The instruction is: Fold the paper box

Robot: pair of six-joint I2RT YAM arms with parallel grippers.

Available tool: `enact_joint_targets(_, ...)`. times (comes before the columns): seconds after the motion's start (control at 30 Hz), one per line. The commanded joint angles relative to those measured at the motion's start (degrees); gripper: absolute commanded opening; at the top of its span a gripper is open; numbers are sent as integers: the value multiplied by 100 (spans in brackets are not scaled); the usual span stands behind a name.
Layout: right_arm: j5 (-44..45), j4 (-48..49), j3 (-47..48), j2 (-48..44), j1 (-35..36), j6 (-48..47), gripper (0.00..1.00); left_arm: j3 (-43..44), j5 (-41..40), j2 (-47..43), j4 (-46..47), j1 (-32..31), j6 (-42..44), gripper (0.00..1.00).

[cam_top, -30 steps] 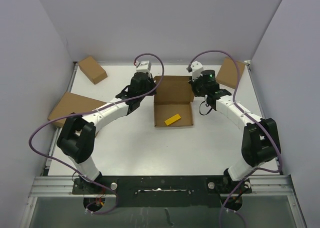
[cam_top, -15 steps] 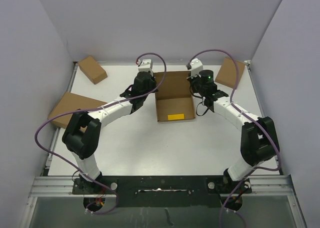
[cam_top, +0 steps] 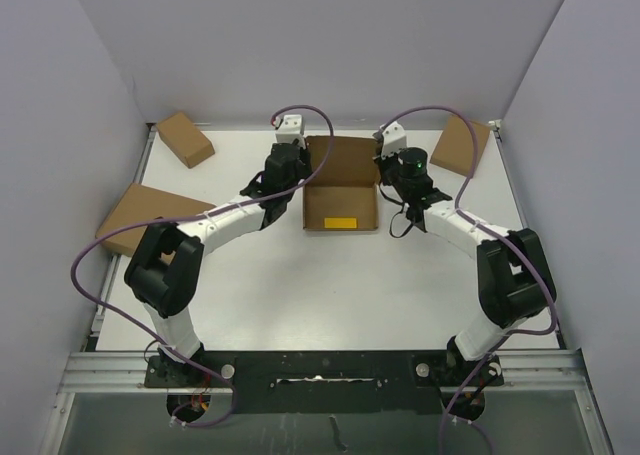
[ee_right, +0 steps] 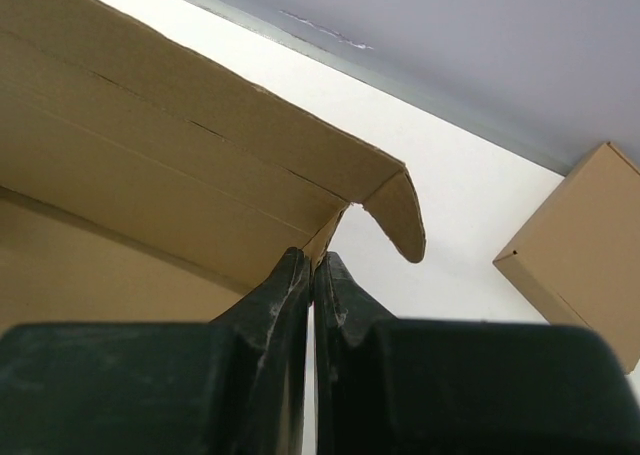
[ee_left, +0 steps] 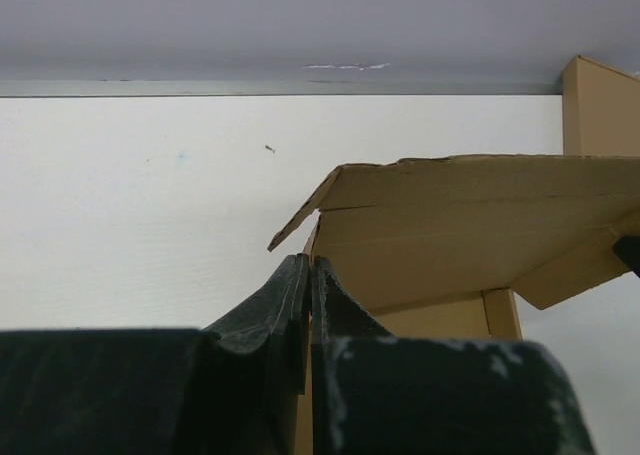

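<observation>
Claws pinch the paper box (cam_top: 340,190) from 2 sides. The left gripper (ee_left: 308,267) is squeezed tight on the left edge of the lid, and the right gripper (ee_right: 312,262) on the right edge. The box sits between them, far back on the table (cam_top: 300,275), lid (cam_top: 345,160) open. I think this grip holds the lid up for folding.
</observation>
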Motion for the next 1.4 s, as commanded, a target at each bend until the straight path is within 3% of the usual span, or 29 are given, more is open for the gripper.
enact_joint_targets(0.0,-724,821,-78,61,266,362,0,-173,560,153,1001,-215,-59,0)
enact_joint_targets(1.37,-408,314,-1115,-729,892,785,9,-1861,574,-575,1570,-421,-430,0)
